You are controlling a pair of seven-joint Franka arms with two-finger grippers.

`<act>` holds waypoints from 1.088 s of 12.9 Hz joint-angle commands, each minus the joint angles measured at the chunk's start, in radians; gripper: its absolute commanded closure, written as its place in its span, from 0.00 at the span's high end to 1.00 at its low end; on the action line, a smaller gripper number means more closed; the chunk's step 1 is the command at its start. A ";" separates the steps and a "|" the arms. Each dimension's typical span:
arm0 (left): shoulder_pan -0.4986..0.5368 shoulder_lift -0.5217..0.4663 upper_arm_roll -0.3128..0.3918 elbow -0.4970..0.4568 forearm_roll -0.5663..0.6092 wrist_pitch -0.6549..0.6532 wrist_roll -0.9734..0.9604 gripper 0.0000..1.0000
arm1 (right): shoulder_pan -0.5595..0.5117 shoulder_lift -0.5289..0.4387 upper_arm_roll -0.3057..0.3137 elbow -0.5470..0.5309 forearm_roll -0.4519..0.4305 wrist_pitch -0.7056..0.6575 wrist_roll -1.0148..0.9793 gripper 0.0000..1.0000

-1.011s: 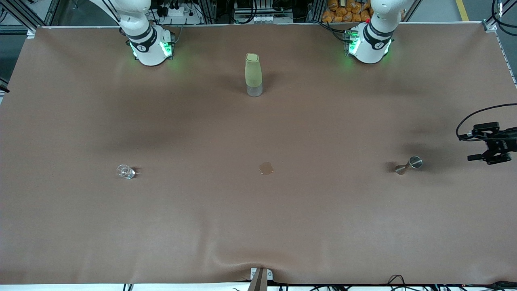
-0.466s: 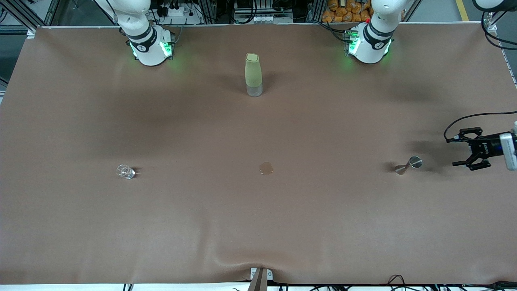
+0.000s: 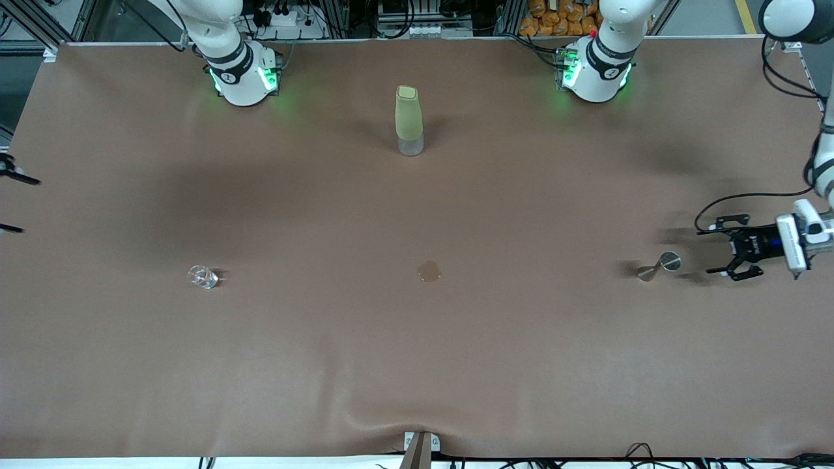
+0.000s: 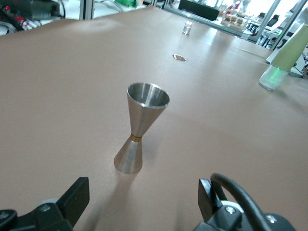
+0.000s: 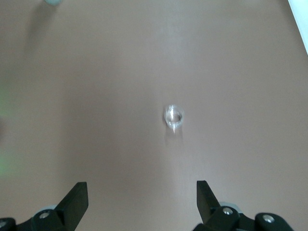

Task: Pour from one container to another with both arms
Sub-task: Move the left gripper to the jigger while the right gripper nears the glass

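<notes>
Here the right gripper [image 3: 8, 202], jaws wide and empty, hangs at the right arm's end of the table [image 3: 417, 365]. The tumbler [image 3: 202, 277] stands upright there, well apart from it. A bottle [image 3: 408, 120] stands mid-table. The jigger [image 3: 658, 266] stands upright; the left gripper [image 3: 728, 251], wide and empty, is just beside it.

Both arms were glossy white with rounded shells and black bands at the joints. Each base [image 3: 244, 78] glowed green at its sides and carried a small round dark mark on the front; the other base [image 3: 596, 73] had a red dot near the top. A thin black cable [image 3: 743, 198] looped loosely along the left arm. The left gripper [image 3: 728, 250] was black with a small blue light, fixed to a white block at the wrist.
</notes>
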 commanded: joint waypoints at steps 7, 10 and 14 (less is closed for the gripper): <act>-0.003 0.145 -0.032 0.060 -0.154 -0.006 0.328 1.00 | -0.026 0.335 -0.077 -0.014 0.396 -0.080 -0.391 1.00; -0.003 0.145 -0.033 0.059 -0.157 -0.029 0.339 0.94 | -0.049 0.450 -0.084 -0.017 0.511 -0.105 -0.473 1.00; -0.006 0.143 -0.049 0.057 -0.159 -0.070 0.362 0.87 | -0.081 0.535 -0.083 -0.017 0.608 -0.104 -0.540 1.00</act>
